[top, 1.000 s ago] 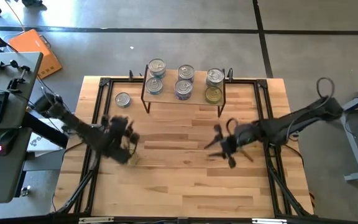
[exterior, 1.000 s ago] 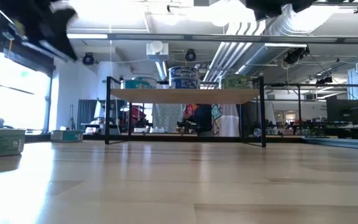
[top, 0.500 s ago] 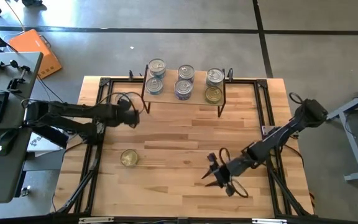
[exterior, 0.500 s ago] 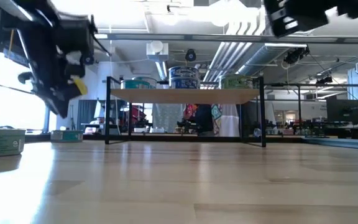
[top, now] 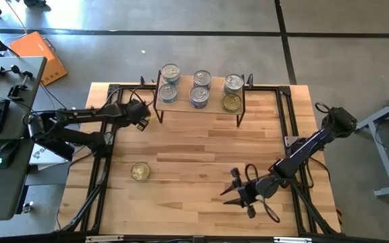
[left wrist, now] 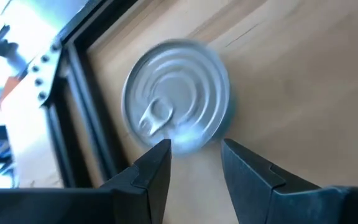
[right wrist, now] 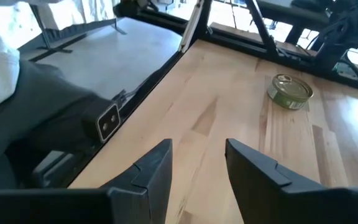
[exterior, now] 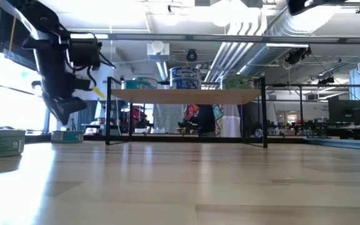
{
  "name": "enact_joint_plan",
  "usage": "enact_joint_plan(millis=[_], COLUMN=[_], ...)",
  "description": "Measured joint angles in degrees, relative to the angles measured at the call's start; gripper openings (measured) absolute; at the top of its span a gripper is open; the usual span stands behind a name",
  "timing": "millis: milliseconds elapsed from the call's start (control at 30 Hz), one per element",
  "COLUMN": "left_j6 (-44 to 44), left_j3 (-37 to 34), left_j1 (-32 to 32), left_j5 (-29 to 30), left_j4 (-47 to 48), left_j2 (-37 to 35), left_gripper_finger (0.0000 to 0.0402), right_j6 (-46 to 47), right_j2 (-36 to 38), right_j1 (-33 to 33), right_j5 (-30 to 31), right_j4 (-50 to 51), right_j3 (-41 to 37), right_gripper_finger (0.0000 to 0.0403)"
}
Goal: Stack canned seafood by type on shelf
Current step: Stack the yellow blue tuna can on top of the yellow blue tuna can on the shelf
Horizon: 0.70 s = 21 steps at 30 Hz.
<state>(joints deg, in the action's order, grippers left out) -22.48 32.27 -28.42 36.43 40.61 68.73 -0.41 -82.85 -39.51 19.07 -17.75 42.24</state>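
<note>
Your left gripper [left wrist: 194, 163] hovers with parted, empty jaws over a silver-topped can [left wrist: 176, 93] at the table's left rear, beside the shelf [top: 200, 106] carrying six cans. Your right gripper [right wrist: 197, 163] is open and empty near front; gold-topped can [top: 140, 171], perhaps blurred, lies front-left.

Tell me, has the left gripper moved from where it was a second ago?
Yes. The left gripper has travelled from mid-table, near the gold-topped can, toward the table's far edge, stopping above the silver-topped can just left of the shelf.
</note>
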Motion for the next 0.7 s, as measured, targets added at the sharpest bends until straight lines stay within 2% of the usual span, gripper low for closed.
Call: enact_joint_plan(millis=[167,333,533,700], left_j6=[10.14,16.37,18.29,16.74], left_j3=[0.0,0.0,0.28,0.31], left_j1=[-4.44,-8.72,-11.01,-9.35], left_j5=[-3.63,-8.21,-9.58,-11.85], left_j4=[-6.77,-10.64,-10.39,-7.8], left_j2=[1.45,6.12,10.81,9.97], left_gripper_finger=[0.0138,0.0138,0.0135,0.0099], right_j6=[0.07,0.44,0.44,0.42], right_j2=[0.0,0.0,0.0,0.0], right_j1=[0.0,0.0,0.0,0.0], right_j5=[0.0,-0.02,-0.04,-0.08], right_j4=[-0.54,-0.55,-0.51,-0.49], right_j3=[0.0,0.0,0.0,0.0], right_gripper_finger=[0.0142,0.0142,0.0142,0.0142])
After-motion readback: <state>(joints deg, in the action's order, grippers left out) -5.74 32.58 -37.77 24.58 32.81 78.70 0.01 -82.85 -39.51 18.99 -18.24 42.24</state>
